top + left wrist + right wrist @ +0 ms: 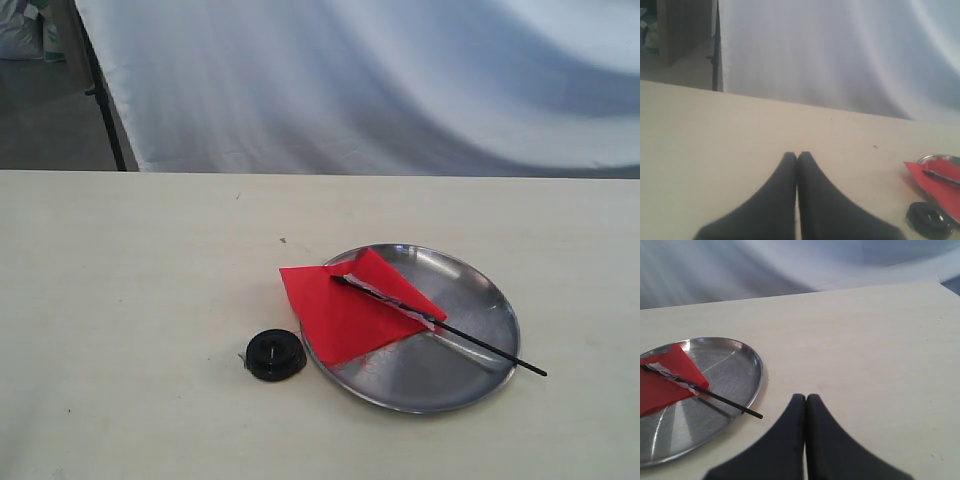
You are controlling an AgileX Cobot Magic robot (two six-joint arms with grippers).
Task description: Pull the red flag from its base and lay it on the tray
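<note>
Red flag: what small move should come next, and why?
Probably none but parking the arms: the red flag lies on the tray, clear of the base, and the left gripper and right gripper are empty, jaws shut.

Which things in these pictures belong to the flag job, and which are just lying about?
Belong to the job:
flag, lying on the tray
tray
base, beside the tray, nothing in it

Just there:
table
white backdrop
black stand behind the table
</note>
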